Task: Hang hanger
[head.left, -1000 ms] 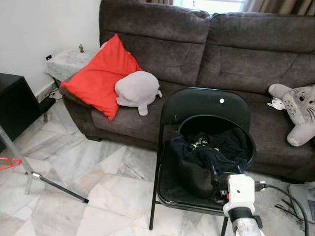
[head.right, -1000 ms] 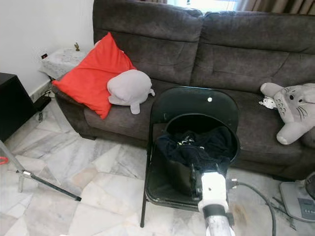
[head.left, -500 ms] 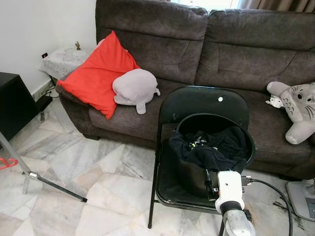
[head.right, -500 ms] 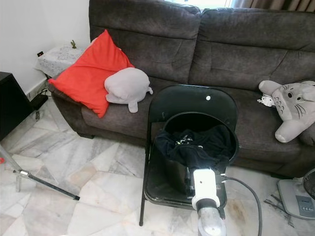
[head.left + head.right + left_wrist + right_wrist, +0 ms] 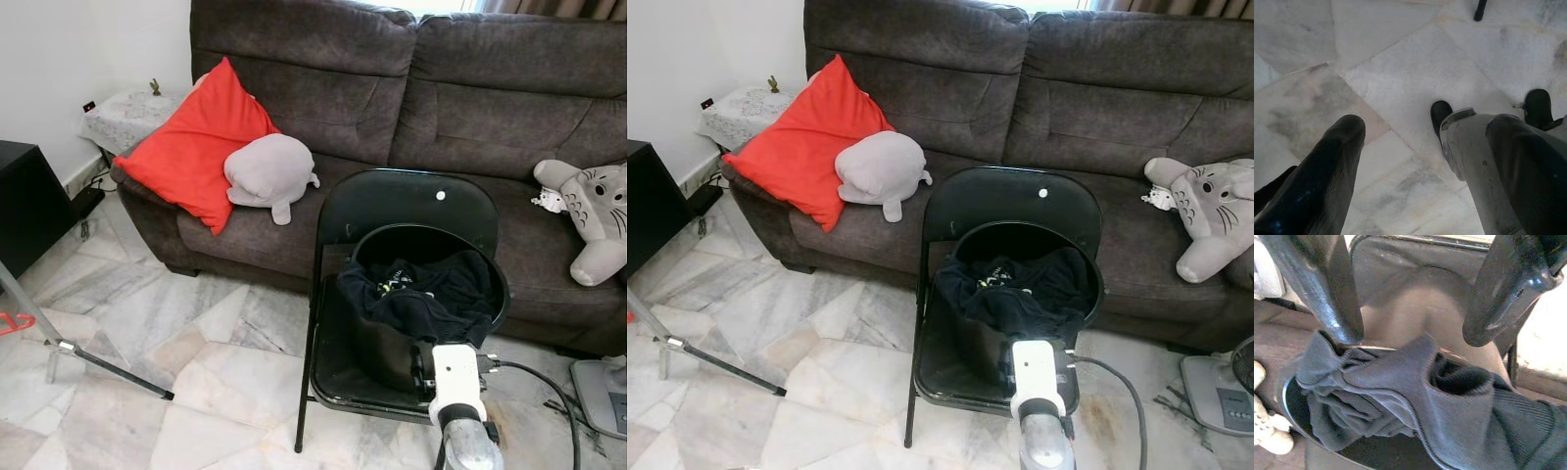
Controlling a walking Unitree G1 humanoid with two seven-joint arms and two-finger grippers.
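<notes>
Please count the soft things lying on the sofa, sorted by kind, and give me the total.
Red cushions: 1
Grey seal-like plush toys: 1
Grey cat-like plush toys with whiskers: 1
Total: 3

Red hanger [image 5: 14, 323] getting cut off at left edge mid-frame, fan base [image 5: 1220, 394] running off lower right corner, right gripper [image 5: 422, 364] fingers mostly hiding behind its white wrist.
</notes>
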